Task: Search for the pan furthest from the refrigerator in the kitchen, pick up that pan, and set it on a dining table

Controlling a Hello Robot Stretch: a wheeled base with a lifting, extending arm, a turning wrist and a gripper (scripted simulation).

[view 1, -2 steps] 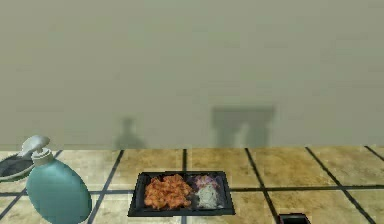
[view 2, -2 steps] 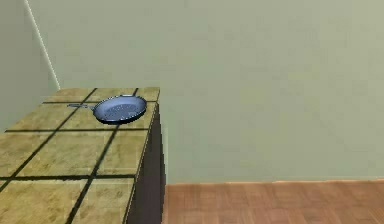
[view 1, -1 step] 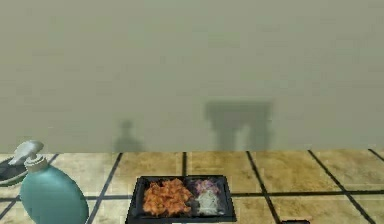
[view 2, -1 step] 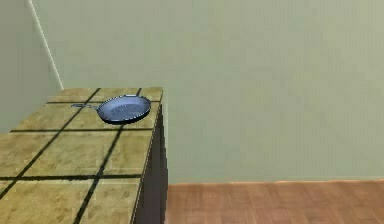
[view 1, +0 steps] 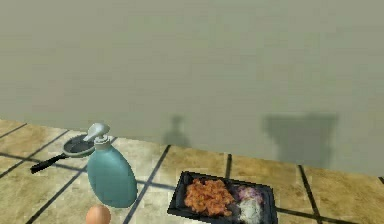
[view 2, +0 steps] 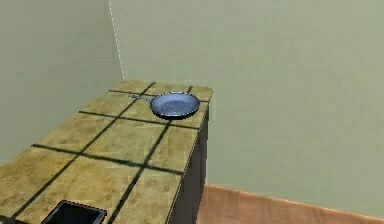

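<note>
Jaws: you cannot tell their state. One pan (view 2: 175, 104) sits at the bench's (view 2: 120, 140) far corner and a second pan (view 1: 75, 148) by its back edge. Nothing is picked yet; grasping it and carrying it to the dining table remain.

The teal plastic spray bottle (view 1: 108, 172) hid part of the dark round pan (view 1: 72, 148) behind it, and the forward view's bottom edge cut off a small orange-brown round thing (view 1: 98, 215) and the black rectangular food tray (view 1: 176, 200), whose contents were orange-red, purple and white food.
</note>
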